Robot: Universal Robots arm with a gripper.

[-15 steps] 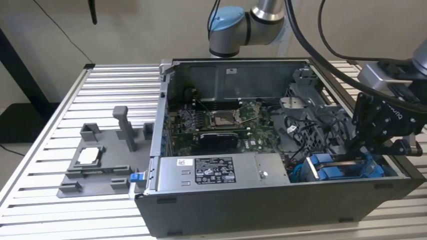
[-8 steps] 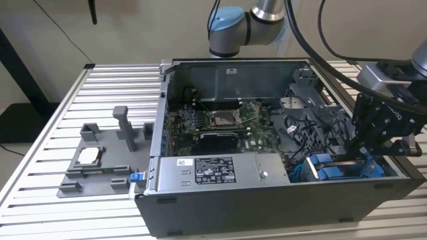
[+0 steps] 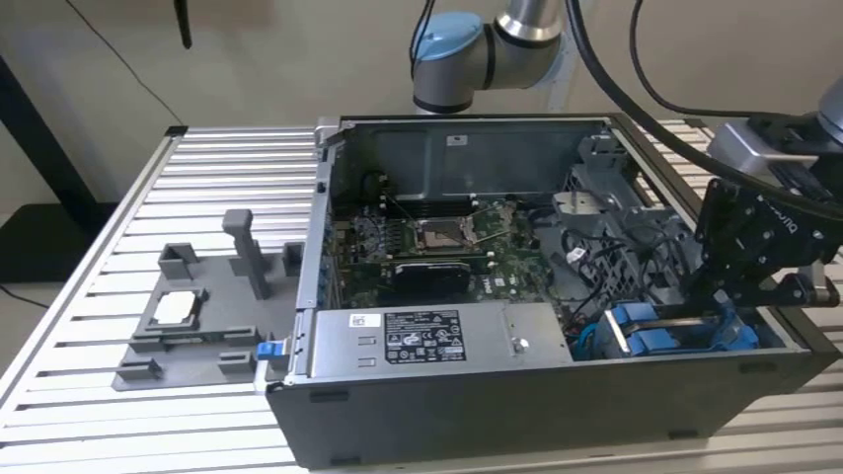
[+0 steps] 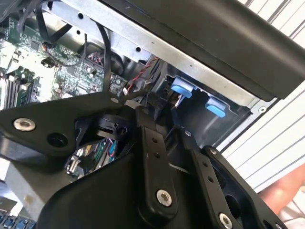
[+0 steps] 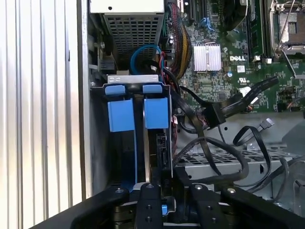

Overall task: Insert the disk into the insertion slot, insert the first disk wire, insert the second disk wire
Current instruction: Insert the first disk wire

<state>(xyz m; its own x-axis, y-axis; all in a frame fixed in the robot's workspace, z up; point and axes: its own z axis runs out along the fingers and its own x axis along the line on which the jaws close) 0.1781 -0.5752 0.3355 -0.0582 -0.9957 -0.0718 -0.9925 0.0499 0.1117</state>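
The disk (image 3: 658,341) stands on edge in its bright blue caddy, down inside the insertion slot (image 3: 599,341) at the case's front corner on the exterior view's right. In the first wrist view its two blue tabs (image 5: 156,113) sit at the far end of the dark grey cage (image 5: 97,143). My gripper (image 3: 718,314) reaches down into the cage from above. Its black fingers (image 5: 147,200) are part open at the caddy's near end (image 5: 164,209). Loose black cables with a connector (image 5: 217,114) lie beside the cage over the motherboard, not plugged into the disk.
The silver power supply box (image 3: 421,341) lies along the case's front, and the motherboard (image 3: 441,247) lies behind it. A blue cable loop (image 5: 143,52) hangs near the power supply. A grey fixture (image 3: 197,326) stands on the slatted table (image 3: 224,178) at the exterior view's left.
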